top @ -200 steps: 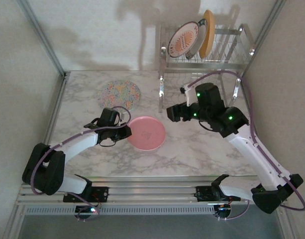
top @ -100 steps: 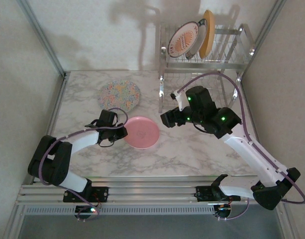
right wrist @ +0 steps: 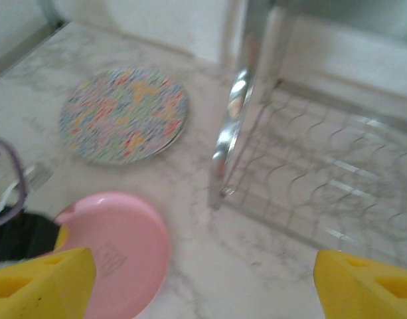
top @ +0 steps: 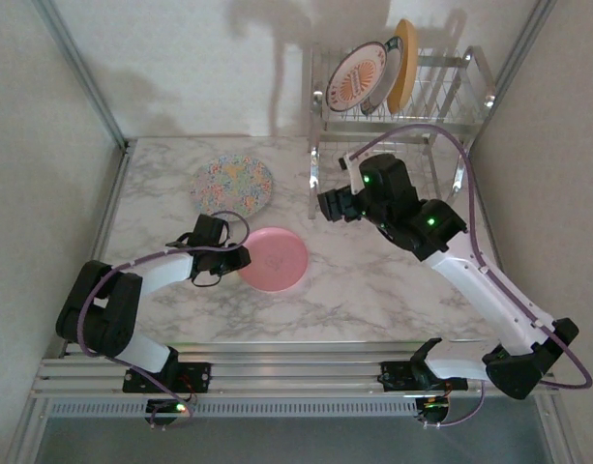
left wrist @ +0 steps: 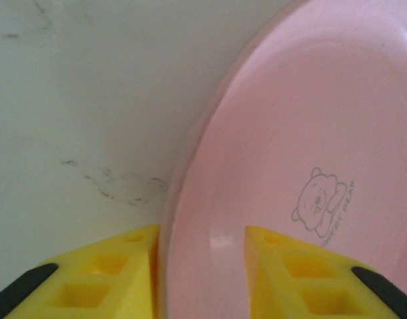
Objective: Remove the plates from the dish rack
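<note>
The pink plate (top: pixel 274 259) lies flat on the marble table, with a bear print showing on the pink plate (left wrist: pixel 309 133) in the left wrist view. My left gripper (top: pixel 240 257) is at its left rim, and the left gripper (left wrist: pixel 202 236) is open with the rim loose between the yellow fingers. A floral-speckled plate (top: pixel 233 185) lies behind it. In the dish rack (top: pixel 412 126), a sunburst plate (top: pixel 356 77) and a yellow-orange plate (top: pixel 402 63) stand on the upper shelf. My right gripper (top: pixel 325 205) hangs open and empty by the rack's front left leg.
The right wrist view shows the right gripper (right wrist: pixel 202 259) over bare marble, with the pink plate (right wrist: pixel 117 259) at lower left, the speckled plate (right wrist: pixel 123 114) beyond and the rack's chrome leg (right wrist: pixel 233 126) just ahead. Frame rails border the table on both sides.
My left gripper's jaws have parted on the pink plate's rim, and the plate has settled slightly left. The right arm has swung back towards the rack's front left leg.
</note>
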`<state>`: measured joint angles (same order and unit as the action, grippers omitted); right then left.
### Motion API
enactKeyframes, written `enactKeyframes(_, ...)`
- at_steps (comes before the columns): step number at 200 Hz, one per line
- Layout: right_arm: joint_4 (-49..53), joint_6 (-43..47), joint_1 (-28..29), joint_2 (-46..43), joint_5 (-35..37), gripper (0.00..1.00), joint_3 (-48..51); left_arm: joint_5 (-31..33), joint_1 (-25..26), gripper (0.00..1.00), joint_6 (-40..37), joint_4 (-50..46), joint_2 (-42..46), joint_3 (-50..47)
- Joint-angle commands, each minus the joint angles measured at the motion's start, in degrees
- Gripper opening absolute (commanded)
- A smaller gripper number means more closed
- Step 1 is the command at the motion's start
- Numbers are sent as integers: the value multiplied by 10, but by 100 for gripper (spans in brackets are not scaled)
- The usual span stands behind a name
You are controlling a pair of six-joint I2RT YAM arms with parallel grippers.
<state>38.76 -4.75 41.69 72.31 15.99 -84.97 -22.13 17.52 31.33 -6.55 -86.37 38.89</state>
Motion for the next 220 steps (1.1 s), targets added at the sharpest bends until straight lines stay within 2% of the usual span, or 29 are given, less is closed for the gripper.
enactKeyframes(1,-36,33,5,15,115,87,-50,15,-5,42,-11,-27,3,16)
enactKeyframes(55,-27,98,-3,95,237,91,-179,27,-3,62,-6,-69,28,42)
enactKeyframes(77,-60,149,-22,143,291,92,-239,31,-3,71,2,-93,46,66)
enactKeyframes(115,-184,262,-84,241,325,92,-329,37,-4,75,52,-97,97,109)
enactKeyframes(148,-331,405,-123,345,351,93,-414,52,-4,77,95,-85,141,156)
enactKeyframes(196,-419,460,-156,458,362,91,-554,52,-1,78,109,-92,163,237)
enactKeyframes(220,-421,457,-166,496,366,90,-602,48,3,79,114,-94,168,256)
